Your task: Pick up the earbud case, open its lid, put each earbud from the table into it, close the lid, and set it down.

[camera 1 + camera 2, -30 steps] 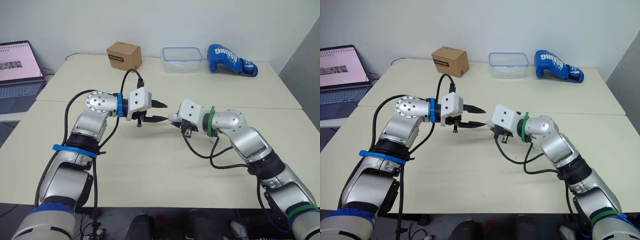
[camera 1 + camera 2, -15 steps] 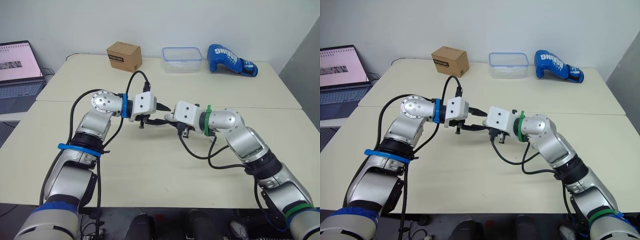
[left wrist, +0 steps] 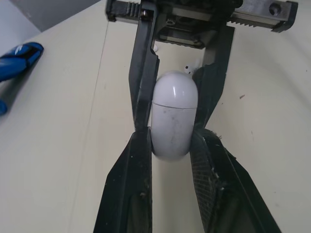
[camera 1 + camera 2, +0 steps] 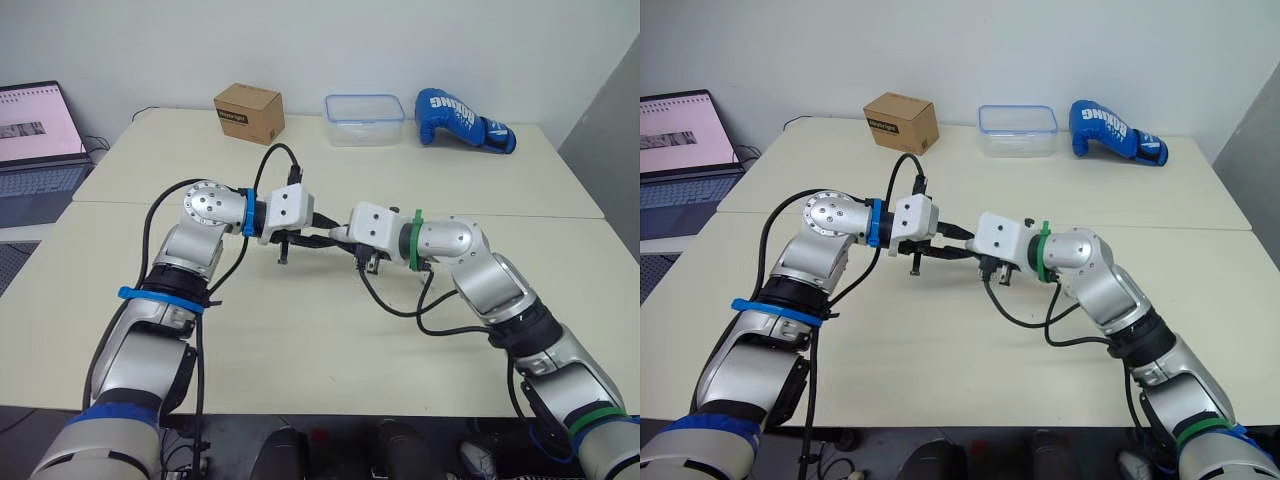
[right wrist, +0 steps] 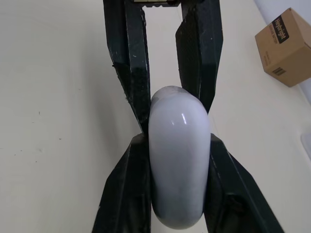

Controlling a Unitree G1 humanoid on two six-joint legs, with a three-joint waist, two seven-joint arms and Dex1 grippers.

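Left tool: a second ago I held it spread and almost at my right tool. It has since come in, and its fingers now press both sides of the earbud case.
Right tool: clamped on the same case from the opposite end, with its fingers running alongside the left ones so the two pairs overlap.
Earbud case: pinched between both tools in the air above the tabletop. The lid seam is visible and the lid is shut.
What this means: pickup is finished and I have a two-handed hold. I judge this the set-up for prying the lid, one tool steadying the body while the other works the cap.
Earbuds: small white specks lie on the tabletop beyond the case. They are too small for me to be sure they are the earbuds, and none is loaded yet.
Risk: the shell is smooth and rounded, so it may squirt out if the grips fight each other.
Far beyond the tools: a cardboard box.
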